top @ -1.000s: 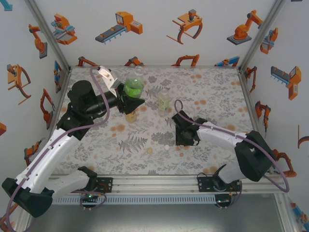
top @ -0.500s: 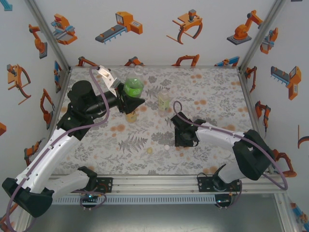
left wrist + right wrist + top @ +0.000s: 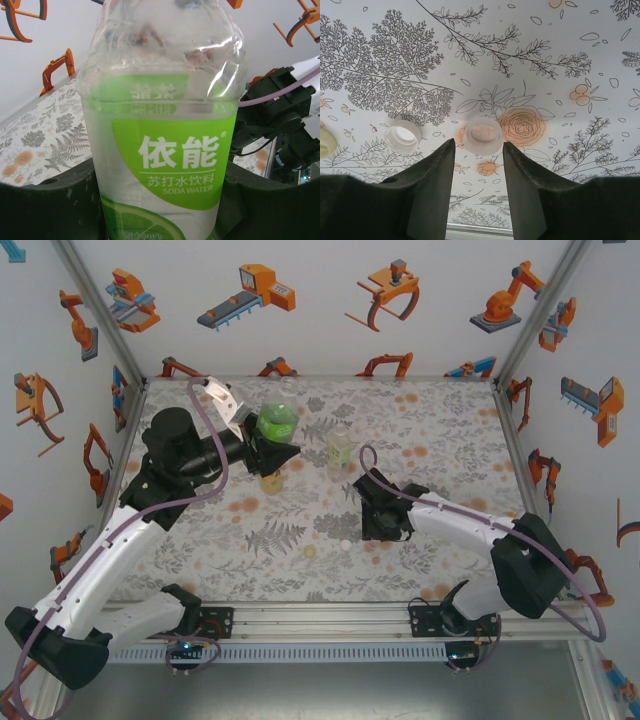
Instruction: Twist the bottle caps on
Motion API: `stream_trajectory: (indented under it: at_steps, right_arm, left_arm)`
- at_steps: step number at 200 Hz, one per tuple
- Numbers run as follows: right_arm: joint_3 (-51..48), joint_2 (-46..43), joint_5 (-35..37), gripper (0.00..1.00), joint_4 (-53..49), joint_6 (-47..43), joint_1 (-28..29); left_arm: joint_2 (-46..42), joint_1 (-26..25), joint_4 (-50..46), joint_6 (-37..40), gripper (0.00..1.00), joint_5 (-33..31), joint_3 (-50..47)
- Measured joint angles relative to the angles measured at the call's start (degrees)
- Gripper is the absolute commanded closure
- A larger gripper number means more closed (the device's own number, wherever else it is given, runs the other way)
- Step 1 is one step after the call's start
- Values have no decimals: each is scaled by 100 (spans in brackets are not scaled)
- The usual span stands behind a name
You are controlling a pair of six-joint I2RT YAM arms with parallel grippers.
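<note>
My left gripper (image 3: 272, 448) is shut on the green bottle (image 3: 277, 423), held upright above the table; its green soda-water label (image 3: 165, 160) sits between my dark fingers (image 3: 50, 205). The amber bottle (image 3: 270, 480) stands just below it and the pale yellowish bottle (image 3: 340, 447) to the right. My right gripper (image 3: 478, 145) hangs open low over the cloth, and a translucent white cap (image 3: 483, 135) lies just ahead of its tips, untouched. A second white cap (image 3: 402, 136) lies open side up to the left, and a pale yellow cap (image 3: 325, 142) beyond it.
The floral tablecloth (image 3: 440, 440) covers the table, bounded by white walls with orange robot prints. A white cap (image 3: 346, 543) and the yellow cap (image 3: 310, 551) lie left of my right gripper (image 3: 378, 530). The metal front rail (image 3: 320, 618) runs along the near edge.
The right arm has shifted slightly, its gripper staying low over the caps. The left arm keeps the green bottle almost still.
</note>
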Motion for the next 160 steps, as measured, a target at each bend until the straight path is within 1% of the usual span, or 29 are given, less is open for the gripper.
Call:
stream_trajectory:
  at_steps: [160]
  right_arm:
    - [-94,326,-17,60,155,155,74]
  left_arm:
    - [15,0,2,-42,95,-4,0]
